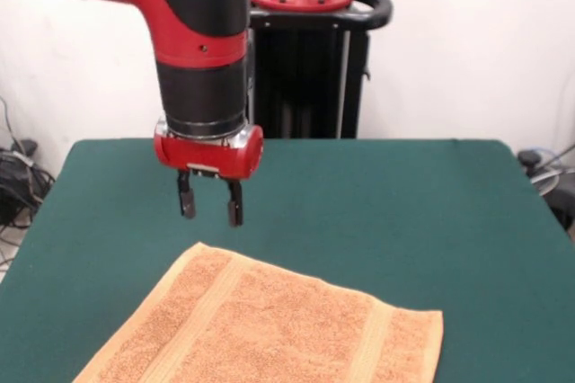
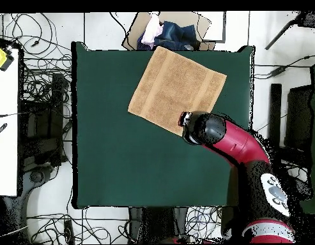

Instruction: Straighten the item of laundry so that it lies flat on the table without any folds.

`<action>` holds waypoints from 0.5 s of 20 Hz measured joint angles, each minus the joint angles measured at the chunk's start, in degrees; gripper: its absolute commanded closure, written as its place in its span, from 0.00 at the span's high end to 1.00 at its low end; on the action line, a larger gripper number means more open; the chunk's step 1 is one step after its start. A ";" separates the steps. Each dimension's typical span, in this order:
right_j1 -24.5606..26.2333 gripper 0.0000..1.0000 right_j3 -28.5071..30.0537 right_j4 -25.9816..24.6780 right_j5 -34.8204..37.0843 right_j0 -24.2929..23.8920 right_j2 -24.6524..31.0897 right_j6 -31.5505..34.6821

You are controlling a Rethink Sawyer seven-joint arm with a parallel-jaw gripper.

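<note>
A robotics lab or test room is shown. A red and black robot arm (image 1: 193, 50) is mounted on a black pedestal (image 1: 305, 77) behind a table (image 1: 404, 221) covered in dark green felt. A plain white wall (image 1: 467, 41) is seen behind it. From above, the floor around the table is seen strewn with tangled black cables (image 2: 41, 96), and a white bench (image 2: 6, 127) stands at one side.

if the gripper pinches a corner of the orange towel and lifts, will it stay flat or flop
Likely flop: the towel is thin terry cloth lying limp on the table. It probably drags rather than slides on the felt-like top. The open gripper hangs above its corner.
</note>
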 measured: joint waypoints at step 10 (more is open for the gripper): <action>2.27 1.00 0.01 0.04 -4.17 2.02 -0.69 0.00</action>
